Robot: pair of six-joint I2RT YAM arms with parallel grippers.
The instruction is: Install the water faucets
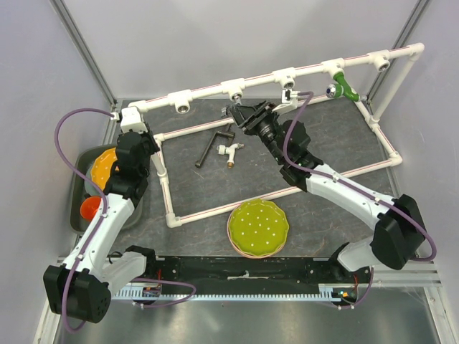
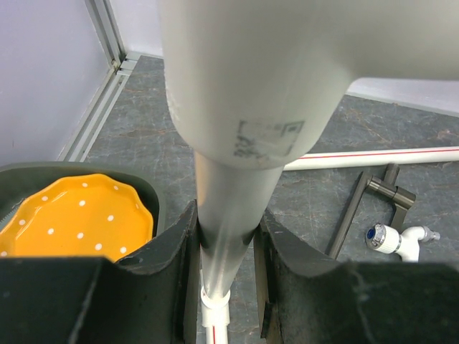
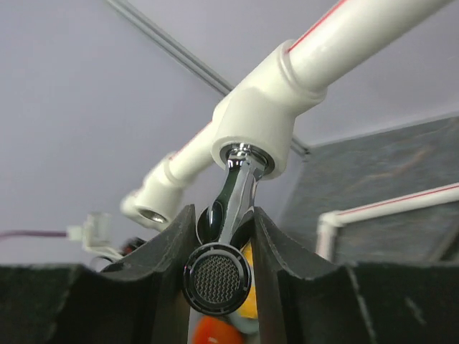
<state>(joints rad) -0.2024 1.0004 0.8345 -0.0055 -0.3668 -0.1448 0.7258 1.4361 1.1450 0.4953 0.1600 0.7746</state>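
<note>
Right fingers [image 3: 168, 251] hold the silver faucet [image 3: 216, 278] at a pipe socket [image 3: 251, 122], mid-frame; left fingers [image 2: 172, 247] clamp an upright pipe [image 2: 226, 190], upper left.

A thin red stripe runs along each tube of the white plastic pipe frame [image 1: 208, 94]. The glossy green plastic faucet [image 1: 346, 87] sits at upper right. The shiny silver metal faucet [image 3: 237, 188] is mirror chrome with a dark mesh spout. The small white plastic faucet [image 2: 401, 240] has a blue cap and a brass end. The round lime-green plate [image 1: 258, 228] and the scalloped orange plate [image 2: 75, 218] both bear white dots. The flat table mat [image 1: 201, 188] is dark grey, marbled.
</note>
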